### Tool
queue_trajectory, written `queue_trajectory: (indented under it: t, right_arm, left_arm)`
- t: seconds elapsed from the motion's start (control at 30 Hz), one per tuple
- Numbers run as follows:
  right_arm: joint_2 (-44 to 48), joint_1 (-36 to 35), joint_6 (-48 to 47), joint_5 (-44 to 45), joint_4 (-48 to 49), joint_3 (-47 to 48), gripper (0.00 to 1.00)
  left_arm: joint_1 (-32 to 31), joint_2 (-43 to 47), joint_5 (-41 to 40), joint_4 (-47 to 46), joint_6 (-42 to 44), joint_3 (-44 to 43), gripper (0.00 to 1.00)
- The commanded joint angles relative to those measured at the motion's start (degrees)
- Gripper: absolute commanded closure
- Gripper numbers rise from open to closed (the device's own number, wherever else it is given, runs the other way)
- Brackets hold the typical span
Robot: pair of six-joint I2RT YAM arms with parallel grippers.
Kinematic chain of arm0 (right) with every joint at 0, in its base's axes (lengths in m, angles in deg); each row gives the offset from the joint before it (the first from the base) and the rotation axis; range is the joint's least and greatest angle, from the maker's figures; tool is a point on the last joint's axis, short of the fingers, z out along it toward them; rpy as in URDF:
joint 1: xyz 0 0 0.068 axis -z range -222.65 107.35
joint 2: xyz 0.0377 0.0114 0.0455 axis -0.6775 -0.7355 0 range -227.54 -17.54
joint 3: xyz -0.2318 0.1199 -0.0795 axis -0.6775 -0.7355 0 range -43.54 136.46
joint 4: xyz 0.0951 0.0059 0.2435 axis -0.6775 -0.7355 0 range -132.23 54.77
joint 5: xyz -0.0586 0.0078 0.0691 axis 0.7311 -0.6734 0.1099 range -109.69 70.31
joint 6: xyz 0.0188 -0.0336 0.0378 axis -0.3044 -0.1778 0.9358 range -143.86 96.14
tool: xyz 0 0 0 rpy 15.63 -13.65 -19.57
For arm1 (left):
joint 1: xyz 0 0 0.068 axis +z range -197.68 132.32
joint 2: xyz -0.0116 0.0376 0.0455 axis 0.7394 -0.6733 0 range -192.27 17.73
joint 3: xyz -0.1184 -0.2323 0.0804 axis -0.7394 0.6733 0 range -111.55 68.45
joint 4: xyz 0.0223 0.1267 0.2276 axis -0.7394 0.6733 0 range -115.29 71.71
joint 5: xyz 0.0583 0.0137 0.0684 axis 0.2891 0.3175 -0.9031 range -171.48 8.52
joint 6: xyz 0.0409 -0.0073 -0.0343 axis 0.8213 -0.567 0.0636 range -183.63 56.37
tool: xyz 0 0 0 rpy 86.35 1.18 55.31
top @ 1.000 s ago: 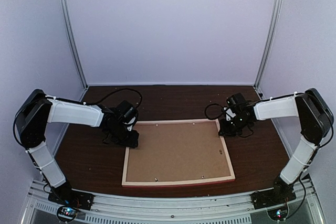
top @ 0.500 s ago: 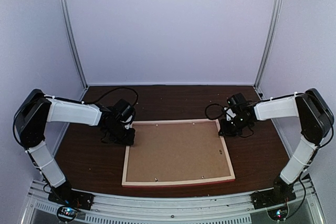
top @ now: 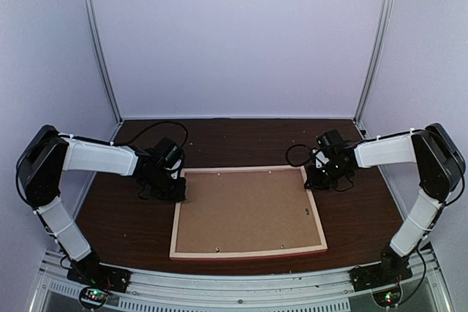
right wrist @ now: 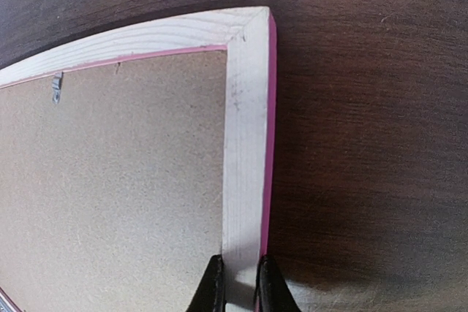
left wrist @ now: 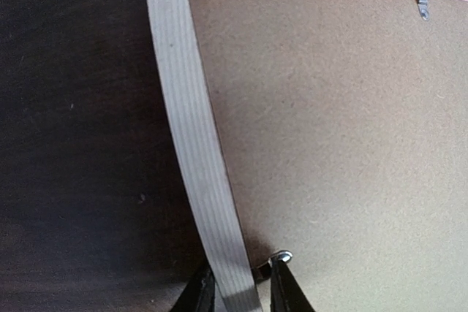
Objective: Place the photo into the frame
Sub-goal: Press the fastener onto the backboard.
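The frame (top: 248, 253) is lying face down on the dark wooden table (top: 117, 217), roughly centred between the two arms. Pale wood rails are up, and there's a stripe of pink (right wrist: 271, 107) down the outer right edge. A brown backing board (top: 245, 210) fills the opening, with small metal clips (left wrist: 422, 3) sitting along its far edge.

Over on the left, the left gripper (top: 178, 193) is down at the far-left corner. From its wrist camera, the fingers (left wrist: 201, 294) straddle the left rail, one on the table side and one on the backing side. A clip (left wrist: 280, 257) sits right by the inner fingertip. There's a thin dark line between that finger and the wood, so I cannot tell whether it's a true pinch or just a close bracket.

On the right, the right gripper (top: 316, 180) is at the far-right corner. Its fingers (right wrist: 214, 283) are clamped on the right rail, wood on the inside and pink edge on the outside. The frame lies flat on the table.
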Motion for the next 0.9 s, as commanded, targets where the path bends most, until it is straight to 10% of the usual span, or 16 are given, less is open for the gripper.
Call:
queue_trajectory:
  t: [0.0, 0.17, 0.5, 0.87]
  right_arm:
    - [-4.32, 0.59, 1.02, -0.47, -3.88, -3.11, 1.00]
    - [-4.00, 0.59, 0.74, -0.61, -4.29, -2.80, 1.00]
    - [-3.19, 0.55, 0.61, -0.79, -5.02, -2.39, 1.00]
    - [-2.61, 0.54, 0.82, -0.63, -5.07, -2.72, 1.00]
  left_arm:
    - [-0.03, -1.91, 3.06, -2.97, 1.20, 1.92, 0.83]
    - [0.15, -1.09, 3.74, -3.31, 1.89, 1.96, 0.82]
    - [0.78, 2.25, 6.21, -2.09, 2.79, 1.94, 0.48]
    - [0.80, 4.36, 5.06, -1.21, 2.29, 5.00, 0.59]
